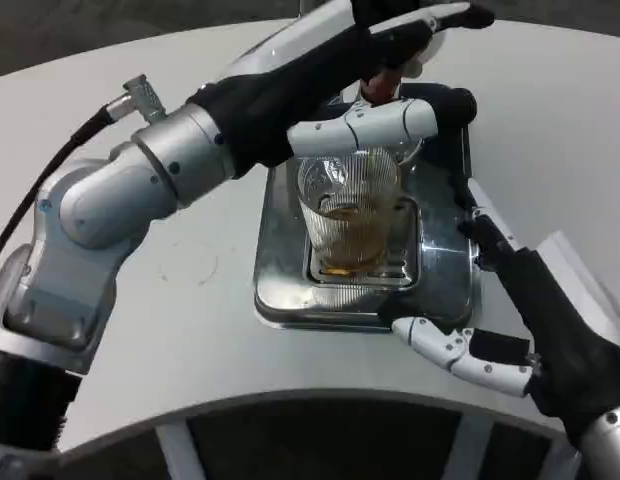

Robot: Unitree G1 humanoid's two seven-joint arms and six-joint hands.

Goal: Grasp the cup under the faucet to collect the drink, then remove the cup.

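Amber drink part-fills the ribbed cup (348,222) on the steel tray (285,290) under the faucet (378,88) — filling step. Right hand (445,170) fingers open beside tray; left hand (410,35) on tap, fingers open. Next: shut tap, lift cup level — spill risk.

head view | high on robot, facing steeply down | close over white table (170,300)

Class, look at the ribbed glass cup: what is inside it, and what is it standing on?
The cup holds amber drink in its lower part. It stands on the grille of the metal drip tray. The left hand covers the faucet above.
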